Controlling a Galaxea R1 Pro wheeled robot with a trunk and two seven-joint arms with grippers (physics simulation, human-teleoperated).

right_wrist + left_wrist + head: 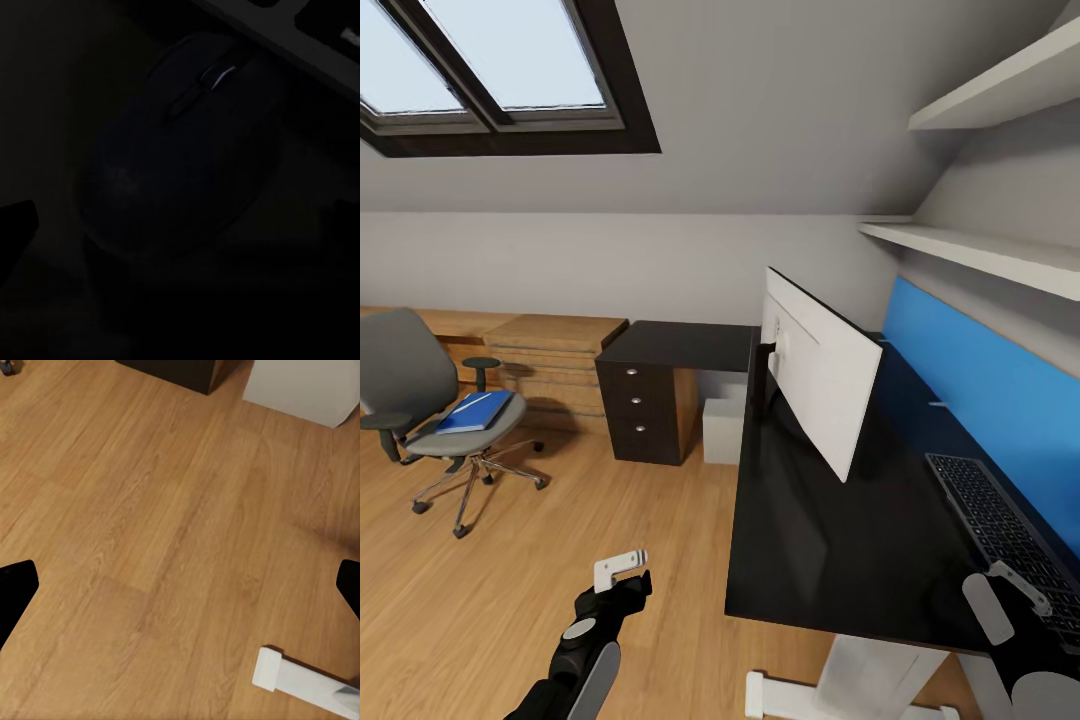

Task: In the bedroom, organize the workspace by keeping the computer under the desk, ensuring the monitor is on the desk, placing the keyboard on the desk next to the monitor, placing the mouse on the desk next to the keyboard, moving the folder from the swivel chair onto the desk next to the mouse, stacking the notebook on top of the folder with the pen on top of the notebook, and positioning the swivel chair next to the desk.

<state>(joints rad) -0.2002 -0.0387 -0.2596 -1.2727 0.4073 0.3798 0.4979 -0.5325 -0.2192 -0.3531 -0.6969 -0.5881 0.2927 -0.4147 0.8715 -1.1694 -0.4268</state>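
- Swivel chair: blue folder on seat.
- Mouse: on desk, close beneath right gripper; jaw spread unclear.
- Left gripper: fingers wide, holding nothing.

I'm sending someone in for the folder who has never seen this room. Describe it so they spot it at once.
Start at the black-topped desk and look across the wooden floor toward the low wooden shelving, where the swivel chair stands apart. The folder lies flat on its grey seat. It is thin, rectangular and bright blue, the only blue thing on that side; the blue wall panel is behind the desk.
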